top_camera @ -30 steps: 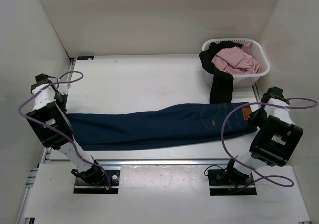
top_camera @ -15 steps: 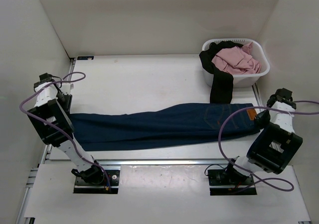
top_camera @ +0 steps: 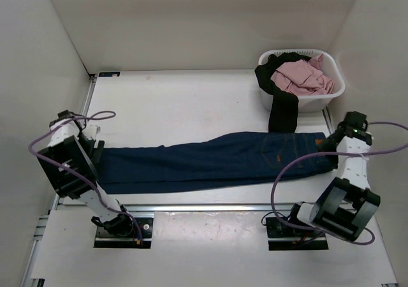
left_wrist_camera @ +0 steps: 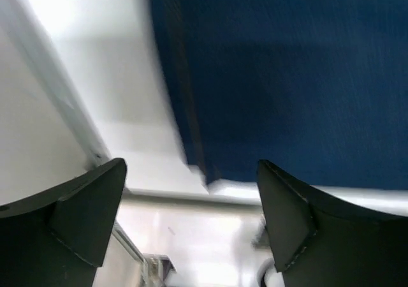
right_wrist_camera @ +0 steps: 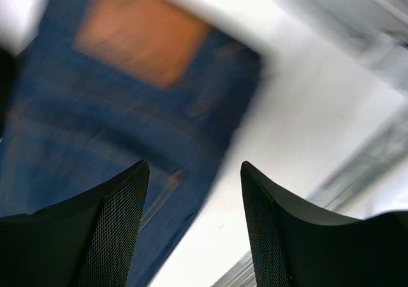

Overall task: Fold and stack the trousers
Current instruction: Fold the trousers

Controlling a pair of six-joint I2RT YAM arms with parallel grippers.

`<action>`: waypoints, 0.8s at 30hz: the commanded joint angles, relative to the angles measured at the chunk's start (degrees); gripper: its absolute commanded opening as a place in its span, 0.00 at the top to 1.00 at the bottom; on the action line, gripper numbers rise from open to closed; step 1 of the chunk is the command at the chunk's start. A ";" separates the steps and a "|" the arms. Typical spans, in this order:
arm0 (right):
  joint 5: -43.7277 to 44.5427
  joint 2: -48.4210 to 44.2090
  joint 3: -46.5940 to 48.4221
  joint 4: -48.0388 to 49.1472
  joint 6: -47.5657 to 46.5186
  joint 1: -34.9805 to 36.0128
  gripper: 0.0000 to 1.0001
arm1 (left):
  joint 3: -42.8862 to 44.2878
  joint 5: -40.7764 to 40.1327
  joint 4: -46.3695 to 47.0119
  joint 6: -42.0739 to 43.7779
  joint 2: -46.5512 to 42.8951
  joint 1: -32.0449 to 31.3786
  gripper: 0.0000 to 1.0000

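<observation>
though unclear from above — right claw [right_wrist_camera: 194, 172] spread over trousers [right_wrist_camera: 95, 124]

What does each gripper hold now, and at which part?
Nothing. The left gripper and the right gripper are both open; neither grips the trousers.

From above the light is bright and even, with only soft shadows on the white desk [top_camera: 191, 108] along the trousers [top_camera: 210, 162]. Both my wrist views are smeared by motion blur, the tan patch [right_wrist_camera: 137, 41] a fuzzy blotch, while my dark fingers [right_wrist_camera: 83, 236] look sharp.
</observation>
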 commanded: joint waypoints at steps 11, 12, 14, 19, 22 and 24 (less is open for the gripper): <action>-7.37 9.78 6.74 5.82 -10.34 51.27 0.46 | -12.16 4.36 3.12 -0.36 -9.54 7.73 0.14; -7.37 13.28 8.06 5.82 -13.58 56.61 0.49 | -11.63 6.55 2.51 -0.88 -8.92 7.73 0.14; -6.85 16.64 12.02 5.30 -16.41 64.00 0.50 | -11.63 7.19 2.50 -1.50 -6.99 7.73 0.17; -7.02 22.54 16.16 7.31 -22.22 75.02 0.43 | -10.49 10.08 3.82 -1.50 -3.12 7.73 0.38; -7.02 24.47 16.95 7.84 -22.84 81.34 0.41 | -10.49 10.09 3.82 -1.50 -1.63 7.73 0.62; -6.50 25.97 16.95 8.46 -22.84 83.29 0.41 | -9.96 10.09 3.82 -1.50 -1.62 7.73 0.77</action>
